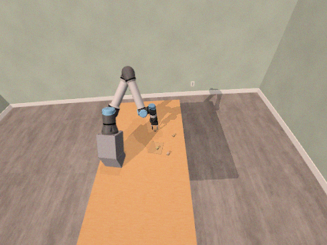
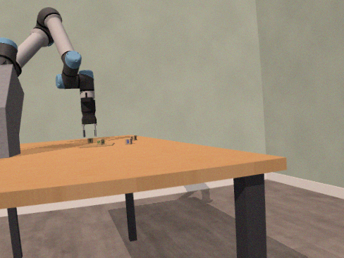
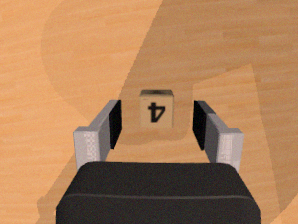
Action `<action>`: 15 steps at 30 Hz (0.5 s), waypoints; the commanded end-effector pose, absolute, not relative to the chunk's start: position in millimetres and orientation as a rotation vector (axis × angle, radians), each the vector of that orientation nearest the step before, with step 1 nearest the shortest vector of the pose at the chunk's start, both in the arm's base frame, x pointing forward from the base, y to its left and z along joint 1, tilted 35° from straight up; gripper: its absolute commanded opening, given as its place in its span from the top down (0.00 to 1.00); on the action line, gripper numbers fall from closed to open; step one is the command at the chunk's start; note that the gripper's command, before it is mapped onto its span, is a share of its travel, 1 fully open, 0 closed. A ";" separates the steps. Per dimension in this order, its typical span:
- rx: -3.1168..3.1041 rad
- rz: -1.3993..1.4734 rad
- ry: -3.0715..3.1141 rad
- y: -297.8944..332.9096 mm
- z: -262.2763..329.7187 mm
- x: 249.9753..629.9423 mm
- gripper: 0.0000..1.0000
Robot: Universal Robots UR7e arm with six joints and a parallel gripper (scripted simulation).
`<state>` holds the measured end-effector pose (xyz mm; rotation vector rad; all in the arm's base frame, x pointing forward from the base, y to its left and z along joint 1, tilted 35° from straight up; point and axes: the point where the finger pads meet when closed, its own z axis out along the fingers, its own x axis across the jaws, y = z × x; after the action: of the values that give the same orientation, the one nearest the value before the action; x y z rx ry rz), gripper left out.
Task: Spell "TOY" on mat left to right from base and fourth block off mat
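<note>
My gripper is open and empty, hovering just above the table in the exterior view. In the wrist view a small tan block lies on the table below, framed between the two open fingers; its top face shows a dark mark like a "4". This block sits right under the fingertips and off the mat. The thin square mat lies flat nearer the front, with one block on it. Two more blocks lie off the mat to the right. Their letters are too small to read.
The robot's grey pedestal stands at the table's left edge. The long orange table runs toward the camera; its right edge is close to the blocks. The arm's shadow falls across the table around the gripper.
</note>
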<state>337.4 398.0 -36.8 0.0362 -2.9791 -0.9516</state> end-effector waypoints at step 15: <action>0.036 -0.953 -2.980 401.0 -40.6 337.7 0.00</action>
<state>337.5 399.5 -38.6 0.0363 -2.9795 -0.9519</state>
